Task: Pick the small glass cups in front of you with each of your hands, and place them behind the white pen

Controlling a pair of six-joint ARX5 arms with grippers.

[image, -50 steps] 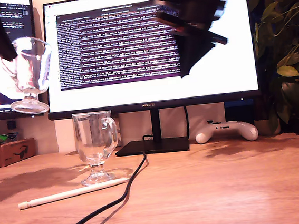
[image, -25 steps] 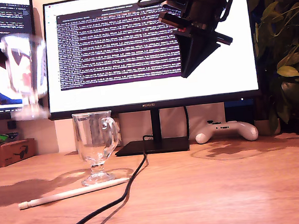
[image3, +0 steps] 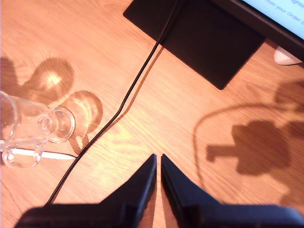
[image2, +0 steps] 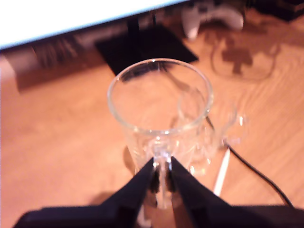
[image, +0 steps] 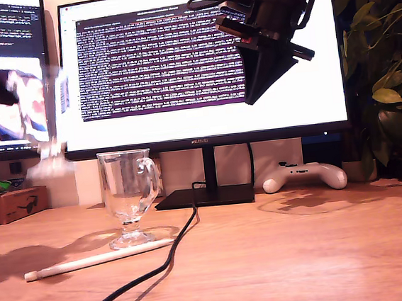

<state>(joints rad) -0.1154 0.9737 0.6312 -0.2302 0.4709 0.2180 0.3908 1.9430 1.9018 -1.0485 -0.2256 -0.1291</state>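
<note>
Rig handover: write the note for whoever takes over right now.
My first gripper is shut on the airborne cup, held high at the exterior view's left. My second gripper is shut, holds nothing, and hangs raised before the monitor.
Done: the standing cup sits upright on the desk, just behind the white pen.
Left: set the airborne cup down behind the pen too.

One clear footed glass cup (image: 128, 197) is stood upright just behind the white pen (image: 97, 260); the other cup (image: 42, 123) is seen blurred, raised above it.
</note>
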